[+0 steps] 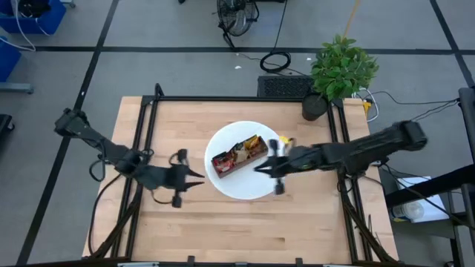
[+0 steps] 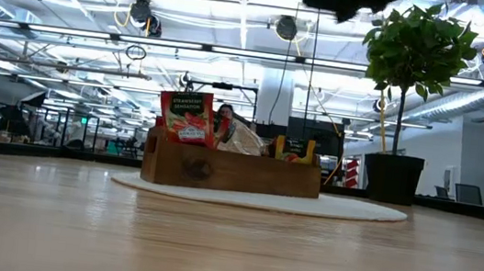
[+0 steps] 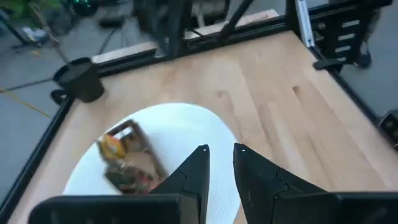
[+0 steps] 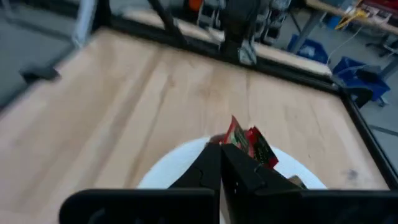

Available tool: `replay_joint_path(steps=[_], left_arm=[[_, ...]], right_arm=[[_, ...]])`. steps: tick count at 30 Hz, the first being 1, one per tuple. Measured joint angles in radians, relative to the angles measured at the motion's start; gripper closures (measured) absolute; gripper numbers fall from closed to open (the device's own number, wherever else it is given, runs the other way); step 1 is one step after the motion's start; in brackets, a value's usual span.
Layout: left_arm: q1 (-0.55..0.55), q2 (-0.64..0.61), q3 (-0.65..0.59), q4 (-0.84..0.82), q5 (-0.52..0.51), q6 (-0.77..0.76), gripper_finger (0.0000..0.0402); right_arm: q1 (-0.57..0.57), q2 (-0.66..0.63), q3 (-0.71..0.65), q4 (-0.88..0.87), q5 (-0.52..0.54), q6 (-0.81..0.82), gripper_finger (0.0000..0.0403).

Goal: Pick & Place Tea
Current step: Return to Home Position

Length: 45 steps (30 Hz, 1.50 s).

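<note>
Closest to the right wrist camera, the right claw [image 4: 221, 154] has its two dark fingers pressed together with no gap, and nothing is held between them. From above, this claw [image 1: 260, 168] hangs over the right-hand part of the white plate [image 1: 241, 187], just beside the right end of the wooden tray [image 1: 239, 156], with its tips aimed at it.

The left claw [image 1: 199, 179] is over bare bench [image 1: 245, 230] to the left of the plate, apart from its rim and pointing toward the tray. In its own wrist view the left claw [image 3: 221, 152] shows a narrow slit between the fingers [image 3: 193, 177]; it grips nothing.

The tea sachets [image 1: 236, 154] stand in the tray, which lies at an angle in the middle of the plate. The red sachets [image 1: 223, 162] fill the end compartment nearer the left arm, tan sachets [image 1: 239, 152] are in the middle, and yellow sachets [image 1: 253, 141] are in the end nearer the right arm. Seen level across the bench, one of the red sachets [image 2: 187, 118] stands upright, well above the tray's wall [image 2: 233, 173], and tan sachets [image 2: 243, 138] lean beside it.

A potted plant [image 1: 341, 70] stands at the bench's back right corner, well apart from the plate.
</note>
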<state>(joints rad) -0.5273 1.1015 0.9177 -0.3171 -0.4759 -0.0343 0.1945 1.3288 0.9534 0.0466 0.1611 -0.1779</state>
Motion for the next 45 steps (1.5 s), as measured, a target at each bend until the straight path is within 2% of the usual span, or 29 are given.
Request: replay_joint_path(steps=[6, 12, 17, 22, 27, 32, 37, 41, 45], left_arm=[[-0.036, -0.231, -0.359, 0.347, -0.025, 0.013, 0.0323], [-0.037, -0.395, -0.613, 0.608, -0.025, 0.021, 0.0323], [-0.045, -0.471, -0.720, 0.679, -0.023, 0.006, 0.0323], [-0.066, -0.510, -0.747, 0.694, -0.027, 0.010, 0.0323], [-0.097, -0.532, -0.750, 0.694, -0.045, 0.042, 0.0323], [-0.123, -0.551, -0.770, 0.696, -0.086, 0.053, 0.0323], [-0.124, -0.587, -0.899, 0.858, -0.102, 0.052, 0.0323], [-0.124, -0.613, -0.907, 0.772, -0.146, -0.015, 0.0323], [-0.124, -0.613, -0.907, 0.779, -0.150, -0.027, 0.0323]], right_arm=[[0.045, -0.365, -0.235, -0.004, -0.006, 0.070, 0.0403], [0.092, -0.697, -0.497, -0.001, -0.001, 0.170, 0.0403], [0.096, -0.941, -0.707, 0.122, 0.022, 0.197, 0.0403], [0.095, -1.117, -0.839, 0.178, 0.022, 0.198, 0.0403], [0.095, -1.209, -0.909, 0.173, 0.024, 0.193, 0.0403], [0.096, -1.245, -0.916, 0.169, 0.021, 0.180, 0.0403], [0.096, -1.247, -0.918, 0.158, 0.019, 0.169, 0.0403], [0.096, -1.246, -0.919, 0.126, 0.020, 0.145, 0.0403], [0.096, -1.291, -0.920, 0.163, 0.018, 0.143, 0.0403]])
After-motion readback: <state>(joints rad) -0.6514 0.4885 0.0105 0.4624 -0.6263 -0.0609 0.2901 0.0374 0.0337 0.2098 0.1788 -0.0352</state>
